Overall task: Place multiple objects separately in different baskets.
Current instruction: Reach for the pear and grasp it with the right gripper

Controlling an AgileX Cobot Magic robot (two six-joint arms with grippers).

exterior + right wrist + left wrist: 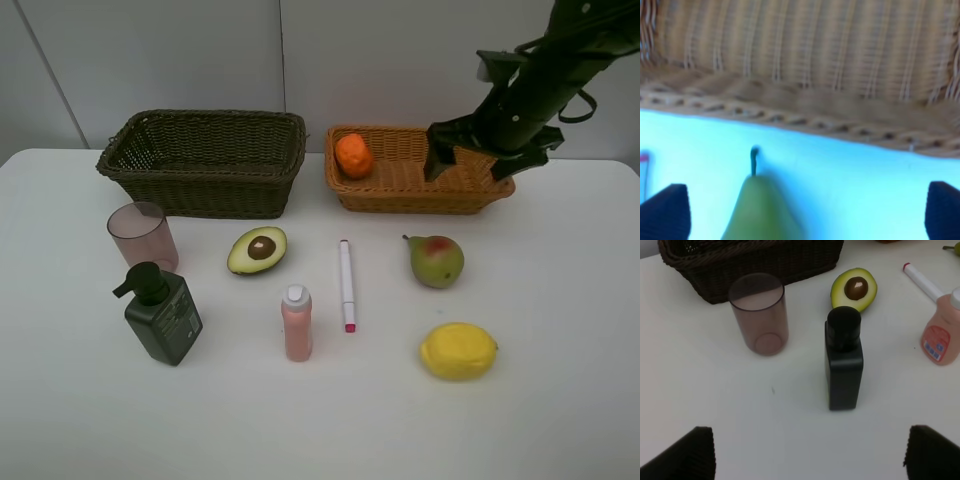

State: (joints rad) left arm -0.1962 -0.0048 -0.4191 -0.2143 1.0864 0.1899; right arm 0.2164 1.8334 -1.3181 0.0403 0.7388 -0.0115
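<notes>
On the white table (560,420): two wicker baskets stand side by side along the far edge, with seven loose items spread out in front of them.
Dark green-brown basket (200,190): at 11 o'clock in the overhead view, the deeper of the two.
Orange-tan basket (400,200): at 1 o'clock, just beside the dark one, with the orange (353,155) lying in its left end.
Right gripper (478,158): poised above the right end of the orange-tan basket, fingers spread wide and holding nothing. Its blurred wrist view shows the basket wall and the pear's stem.
Left gripper (810,457): seen only in its own wrist view, fingers wide apart and empty, facing the pump bottle and cup.
Pear (436,260): at 2 o'clock from the table's middle, near the orange-tan basket.
Lemon (458,351): at 5 o'clock, on its side.
Marker (346,283): lying at the middle, pink tip toward the near edge.
Pink bottle (297,323): upright at 7 o'clock, just beside the marker.
Avocado half (257,250): at 10 o'clock, pit up.
Pink cup (142,235): upright at 9 o'clock, near the dark basket.
Pump bottle (162,315): at 8 o'clock, just beside the cup.
</notes>
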